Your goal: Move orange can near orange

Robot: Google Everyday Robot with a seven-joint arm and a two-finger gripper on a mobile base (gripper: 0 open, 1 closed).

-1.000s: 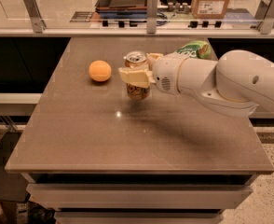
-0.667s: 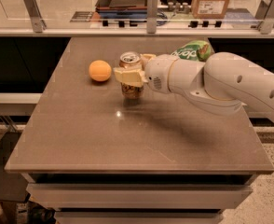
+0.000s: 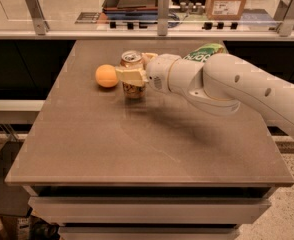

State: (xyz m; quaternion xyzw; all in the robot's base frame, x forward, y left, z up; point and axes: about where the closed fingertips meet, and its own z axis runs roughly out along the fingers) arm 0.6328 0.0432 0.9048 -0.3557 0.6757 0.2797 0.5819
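Observation:
The orange can (image 3: 132,88) stands upright on the brown table (image 3: 137,139), orange-tan with a silver top. The orange (image 3: 107,76), a small round pale-orange fruit, lies just left of it with a small gap between them. My gripper (image 3: 132,73) reaches in from the right on a white arm and is shut on the orange can, its tan fingers (image 3: 128,76) wrapping the can's upper half. The can's base looks to be at or just above the tabletop.
A green snack bag (image 3: 205,53) lies behind my arm at the table's back right, mostly hidden. A glass-railed counter (image 3: 157,24) with a cardboard box (image 3: 228,0) and a tray runs behind the table. The table's front edge is near.
My gripper has carried the orange can to the left, toward the orange. The gap between can and orange has shrunk. The orange has not moved.

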